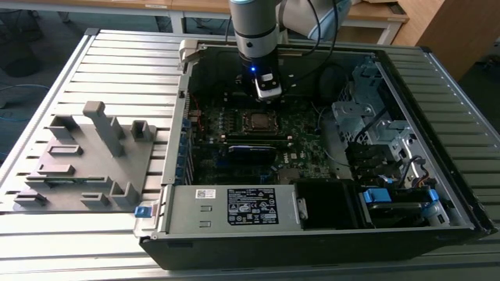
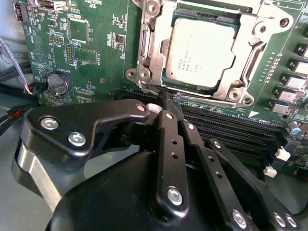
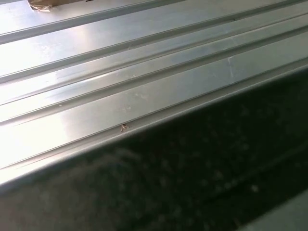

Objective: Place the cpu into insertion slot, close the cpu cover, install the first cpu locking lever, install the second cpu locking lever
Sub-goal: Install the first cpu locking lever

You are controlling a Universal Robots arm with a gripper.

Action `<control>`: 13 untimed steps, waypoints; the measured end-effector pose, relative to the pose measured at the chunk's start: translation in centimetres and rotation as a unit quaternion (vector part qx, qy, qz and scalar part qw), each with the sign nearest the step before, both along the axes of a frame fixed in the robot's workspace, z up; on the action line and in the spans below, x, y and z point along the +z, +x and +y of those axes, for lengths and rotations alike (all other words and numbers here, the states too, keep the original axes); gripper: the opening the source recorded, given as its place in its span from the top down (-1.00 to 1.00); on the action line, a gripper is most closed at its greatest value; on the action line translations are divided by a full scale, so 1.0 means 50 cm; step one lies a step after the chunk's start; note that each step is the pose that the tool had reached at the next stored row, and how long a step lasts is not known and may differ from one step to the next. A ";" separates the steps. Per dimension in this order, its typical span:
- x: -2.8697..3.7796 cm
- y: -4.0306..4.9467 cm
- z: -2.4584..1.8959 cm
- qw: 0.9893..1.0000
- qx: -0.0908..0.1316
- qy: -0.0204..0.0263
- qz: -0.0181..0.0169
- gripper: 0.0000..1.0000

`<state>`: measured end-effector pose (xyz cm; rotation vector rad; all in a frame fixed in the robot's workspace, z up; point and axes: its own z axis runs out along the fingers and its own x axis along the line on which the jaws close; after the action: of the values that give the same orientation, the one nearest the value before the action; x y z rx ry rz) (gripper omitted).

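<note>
The cpu (image 2: 199,50) sits in the insertion slot (image 2: 168,77) in the upper middle of the second wrist view, its dull metal top showing through the cut-out of the cpu cover (image 2: 159,33), which lies flat around it as a silver frame. In the exterior view the cpu (image 1: 259,120) is a small square at the centre of the frame, inside the open computer case (image 1: 437,193).

That case, the largest thing on the ribbed metal surface (image 1: 117,64), fills the middle and right of the exterior view. It holds the green motherboard (image 1: 234,170), a grey power supply box (image 1: 234,208) along its lower edge, metal drive cages (image 1: 363,126) at the right, and black cables (image 1: 328,76) near the arm. Left of the case lies a grey fixture plate (image 1: 78,167) with upright blocks.

The arm (image 1: 254,23) reaches down from the top centre, and the pincer (image 1: 268,93) hangs just above the slot. In the second wrist view the pincer (image 2: 166,98) has its black fingers (image 2: 171,144) drawn together to a narrow point, the tip at the lower left corner of the socket frame, holding nothing I can make out. Long black memory slots (image 2: 231,130) run just beside the fingers, and a round coin battery (image 2: 57,84) lies at the left of that frame.
</note>
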<state>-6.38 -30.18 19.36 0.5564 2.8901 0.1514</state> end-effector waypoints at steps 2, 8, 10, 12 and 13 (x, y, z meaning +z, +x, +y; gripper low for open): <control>-0.001 0.000 -0.0001 1.000 0.000 0.000 0.000 0.80; -0.002 0.000 -0.0016 1.000 0.000 0.001 0.000 0.80; -0.002 0.000 -0.0020 1.000 0.000 0.009 0.000 0.80; -0.002 0.000 -0.0020 1.000 0.000 0.016 0.000 0.80; -0.002 0.000 -0.0022 1.000 0.000 0.017 0.000 0.80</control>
<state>-6.37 -30.29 19.24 0.5623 2.8926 0.2002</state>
